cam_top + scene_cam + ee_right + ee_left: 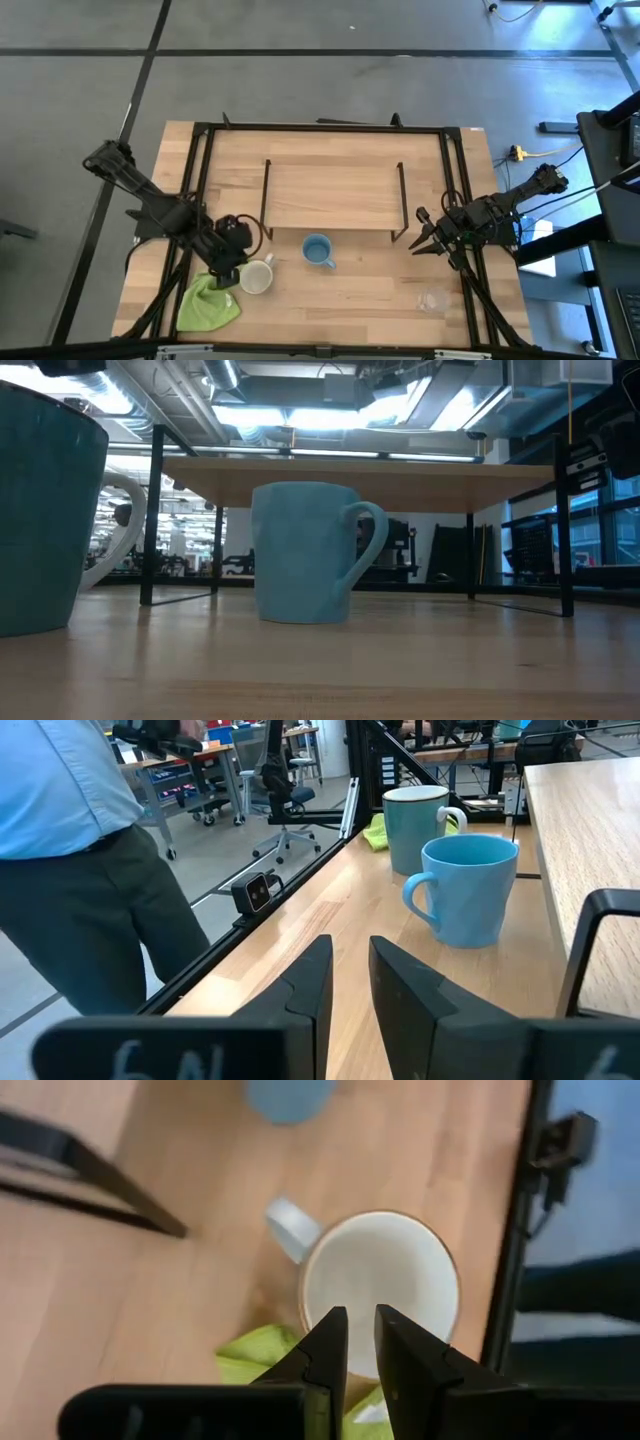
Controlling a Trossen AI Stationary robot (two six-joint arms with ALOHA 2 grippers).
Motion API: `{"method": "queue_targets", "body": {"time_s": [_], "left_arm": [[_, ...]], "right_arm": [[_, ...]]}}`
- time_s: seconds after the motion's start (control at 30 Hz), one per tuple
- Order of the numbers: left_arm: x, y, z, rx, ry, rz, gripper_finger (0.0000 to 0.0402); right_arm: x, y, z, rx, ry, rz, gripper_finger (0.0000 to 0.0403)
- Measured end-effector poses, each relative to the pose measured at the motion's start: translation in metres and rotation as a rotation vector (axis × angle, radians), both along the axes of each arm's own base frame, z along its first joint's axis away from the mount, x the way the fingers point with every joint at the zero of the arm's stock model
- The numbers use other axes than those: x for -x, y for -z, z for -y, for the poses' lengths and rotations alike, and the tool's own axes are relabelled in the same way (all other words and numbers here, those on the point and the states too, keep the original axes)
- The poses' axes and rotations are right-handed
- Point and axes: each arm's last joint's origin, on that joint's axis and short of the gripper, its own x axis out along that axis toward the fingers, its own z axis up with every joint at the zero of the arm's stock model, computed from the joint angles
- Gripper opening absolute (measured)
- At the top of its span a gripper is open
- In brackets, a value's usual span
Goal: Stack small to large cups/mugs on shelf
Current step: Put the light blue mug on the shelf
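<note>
The teal mug (257,277) stands upright on its base at the table's near left, beside the green cloth (208,303). My left gripper (360,1338) hovers over the mug's rim (380,1295) on the cloth side, fingers a narrow gap apart, touching nothing. The light-blue mug (318,250) stands upright in front of the shelf (333,195). The clear glass cup (433,299) stands at the near right. My right gripper (422,240) waits by the shelf's right end, fingers a narrow gap apart and empty.
The shelf's black wire legs (400,205) stand on the table behind the mugs. A black frame (195,180) runs along the table's sides. A person in a light-blue shirt (70,810) stands beyond the table edge in the right wrist view.
</note>
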Motion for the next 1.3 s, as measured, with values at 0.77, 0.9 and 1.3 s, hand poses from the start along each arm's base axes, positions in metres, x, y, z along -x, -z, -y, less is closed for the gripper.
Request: {"method": "queue_targets", "body": {"time_s": [0.77, 0.9, 1.3], "left_arm": [[0.004, 0.001, 0.004, 0.054, -0.115, -0.019, 0.0101], [0.003, 0.008, 0.006, 0.01, -0.129, -0.056, 0.0114], [-0.007, 0.036, 0.015, -0.157, -0.092, -0.185, 0.0138]], "right_arm": [[0.0, 0.0, 0.0, 0.001, 0.0, 0.001, 0.0072], [0.0, 0.0, 0.0, 0.001, 0.0, 0.001, 0.0072], [0.0, 0.0, 0.0, 0.0, 0.0, 0.0, 0.0072]]}}
